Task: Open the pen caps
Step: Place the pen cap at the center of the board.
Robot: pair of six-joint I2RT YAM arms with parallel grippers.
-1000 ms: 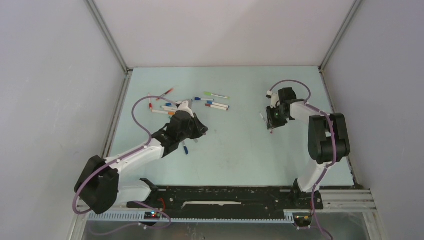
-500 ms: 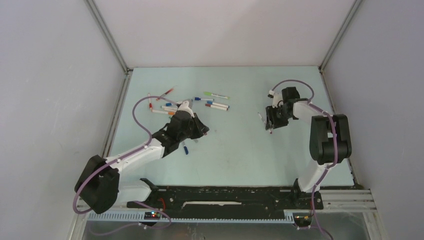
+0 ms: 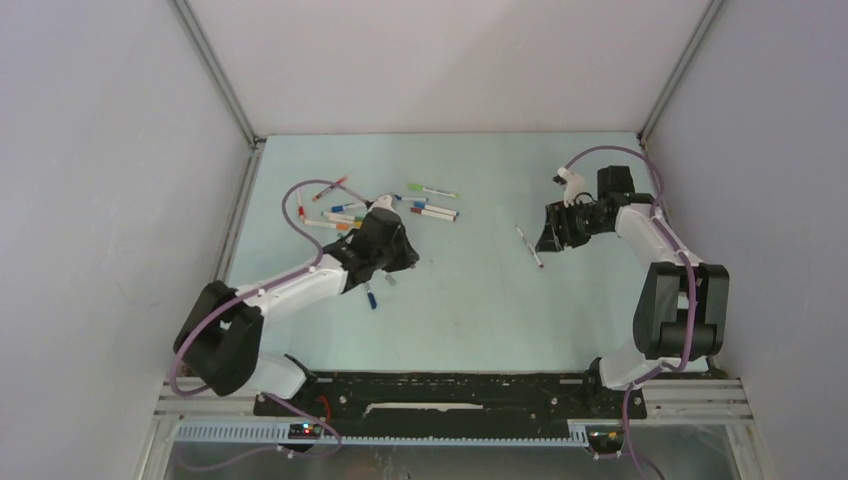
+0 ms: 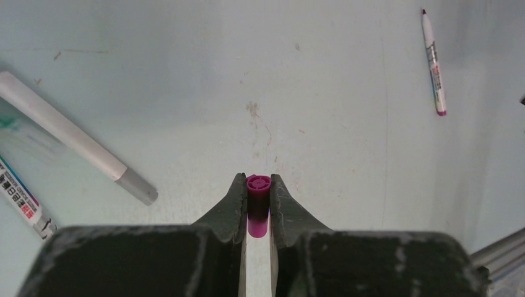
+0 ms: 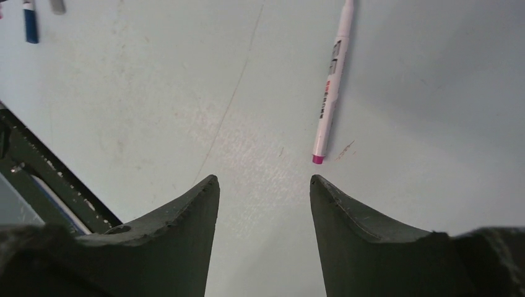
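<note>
Pen cap (image 4: pixel 258 204): magenta, pinched in your left fingers (image 4: pixel 230 213).
Right fingers (image 5: pixel 356 223): spread apart; pen (image 5: pixel 332 86) lies on desk (image 5: pixel 155 93) ahead.

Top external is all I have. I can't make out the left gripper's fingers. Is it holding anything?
Observer: Yes. The left wrist view shows the left gripper shut on a magenta cap, with no barrel in it.
Operator: Right gripper?
Observer: The right wrist view shows the right gripper open, with nothing between the fingers.
Operator: Is the pen next to it capped?
Observer: No. In the left wrist view that pen shows a thin dark-red tip bare at one end and a magenta butt at the other.
</note>
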